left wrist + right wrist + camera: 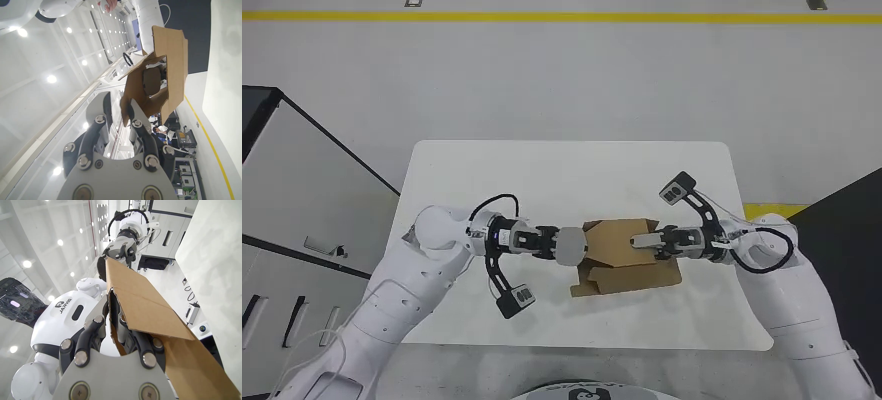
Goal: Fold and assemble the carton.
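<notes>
On the left side of the white rectangular table point(542, 170), the left gripper point(567, 246) is being kept level and pointed at the middle. In the left wrist view its fingers point(107, 106) are being held apart, released. The corner of a loose flap point(125, 111) is being kept between them. The flap is lying against one finger, and a gap is being left to the other.

At the table's middle, between the two grippers, the brown corrugated cardboard carton point(617, 255) is being kept partly opened. Its panels are being held out of flat, so that a hollow can be seen through its open end in the left wrist view. Its flaps are unfolded and are being left sticking out. Whether its lower edge is touching the tabletop cannot be told.

On the right, the right gripper point(642, 241) is being kept level and pointed back at the left gripper. It is clenched on the carton's near wall. In the right wrist view that wall point(113, 313) is being pinched between its two fingers.
</notes>
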Tool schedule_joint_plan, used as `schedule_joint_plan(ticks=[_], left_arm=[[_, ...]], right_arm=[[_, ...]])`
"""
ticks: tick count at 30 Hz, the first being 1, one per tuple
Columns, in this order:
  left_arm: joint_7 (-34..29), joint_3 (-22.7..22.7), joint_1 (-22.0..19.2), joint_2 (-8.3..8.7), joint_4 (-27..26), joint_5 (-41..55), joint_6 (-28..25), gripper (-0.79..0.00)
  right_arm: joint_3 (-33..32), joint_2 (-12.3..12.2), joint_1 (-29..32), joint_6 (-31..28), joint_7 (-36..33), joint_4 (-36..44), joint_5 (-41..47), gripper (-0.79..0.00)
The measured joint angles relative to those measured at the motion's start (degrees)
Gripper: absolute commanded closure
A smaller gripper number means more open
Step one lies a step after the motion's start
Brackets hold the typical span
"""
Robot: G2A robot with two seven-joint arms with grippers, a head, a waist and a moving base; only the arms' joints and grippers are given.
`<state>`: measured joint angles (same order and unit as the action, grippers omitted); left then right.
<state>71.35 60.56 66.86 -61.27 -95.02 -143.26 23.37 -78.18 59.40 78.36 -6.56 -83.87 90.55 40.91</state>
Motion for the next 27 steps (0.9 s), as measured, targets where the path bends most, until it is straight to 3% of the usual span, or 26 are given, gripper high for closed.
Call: schedule_joint_plan(ticks=[11,19,27], left_arm=[[-2.6,5.3,2.5,1.12,-1.0,-0.5,0.5,-0.785],[-2.9,5.3,2.6,1.12,-1.1,-0.6,0.3,-0.785],[-7.3,6.0,3.6,1.39,-2.2,-2.2,-3.4,-0.785]], right_arm=[[-2.6,0.1,0.2,-2.3,-0.2,-4.5,10.3,0.0],[-2.6,0.1,0.4,-2.5,0.9,-3.9,9.3,0.0],[-3.3,0.1,0.7,-7.0,2.5,-1.1,6.4,0.0]])
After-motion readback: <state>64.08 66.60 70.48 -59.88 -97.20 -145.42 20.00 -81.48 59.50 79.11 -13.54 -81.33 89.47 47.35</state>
